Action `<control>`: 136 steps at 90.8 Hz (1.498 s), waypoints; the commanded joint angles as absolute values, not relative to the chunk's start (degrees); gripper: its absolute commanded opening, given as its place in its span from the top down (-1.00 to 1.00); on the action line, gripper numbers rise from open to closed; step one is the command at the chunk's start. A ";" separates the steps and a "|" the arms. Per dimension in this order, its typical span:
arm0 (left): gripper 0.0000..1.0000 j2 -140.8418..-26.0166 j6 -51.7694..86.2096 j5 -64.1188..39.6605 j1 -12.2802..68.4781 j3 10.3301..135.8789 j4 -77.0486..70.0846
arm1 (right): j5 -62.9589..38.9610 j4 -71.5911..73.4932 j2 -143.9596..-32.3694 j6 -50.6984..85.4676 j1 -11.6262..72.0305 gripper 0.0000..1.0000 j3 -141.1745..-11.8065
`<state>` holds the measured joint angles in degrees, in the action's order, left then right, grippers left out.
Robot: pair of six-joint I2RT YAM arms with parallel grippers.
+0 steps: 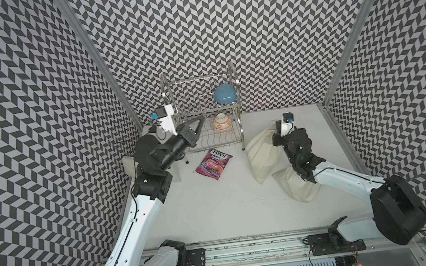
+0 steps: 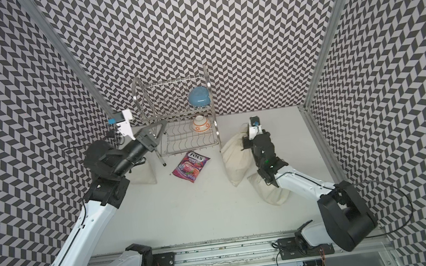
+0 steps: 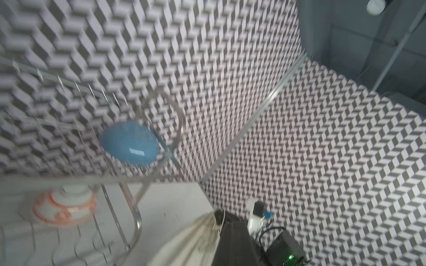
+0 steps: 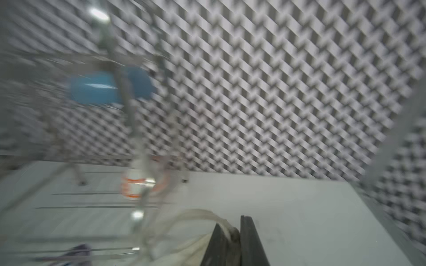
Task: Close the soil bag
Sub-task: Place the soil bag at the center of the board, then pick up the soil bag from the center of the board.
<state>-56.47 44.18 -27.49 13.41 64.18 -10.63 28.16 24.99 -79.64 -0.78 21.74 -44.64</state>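
Right wrist view: right gripper [image 4: 230,230] pinched tight on bunched neck and drawstring [image 4: 198,213] of soil bag [image 4: 196,251]. Cream sack slumps on table [image 1: 229,206], robot's right side, just beside dish rack [image 1: 240,130]. Contents hidden (mouth gathered). Risk: nothing braces sack, since left gripper [image 1: 199,120] is closed, empty and raised by rack, so pull may drag sack or drawstring may slip free. Rack holds blue bowl [image 1: 225,95] above, orange-banded bowl [image 1: 222,121] below.

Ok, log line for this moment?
left gripper: shut, aloft beside dish rack | right gripper: shut on soil bag neck | soil bag: resting on table, neck bunched
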 commanded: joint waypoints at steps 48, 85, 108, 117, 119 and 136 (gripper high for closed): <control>0.64 -61.28 42.50 -12.84 14.93 44.77 -18.99 | 11.71 13.04 -77.61 10.19 17.74 0.43 -44.41; -0.73 -58.73 37.94 4.51 1.91 40.76 7.74 | 17.15 15.79 -60.57 9.43 17.68 -1.00 -38.72; -1.00 -66.69 39.33 8.37 -14.81 43.74 7.05 | 18.54 18.47 -58.06 7.97 17.59 -0.99 -36.53; -1.00 -75.82 36.79 13.46 -15.63 49.95 8.72 | 18.65 18.46 -58.00 7.80 17.65 -1.00 -36.52; -1.00 -77.84 36.18 14.64 -15.66 51.56 9.28 | 18.59 18.57 -57.87 7.69 17.62 -1.00 -36.44; -1.00 -95.31 32.32 20.70 -15.86 63.94 13.24 | 18.05 19.27 -56.92 7.48 17.60 -0.99 -35.88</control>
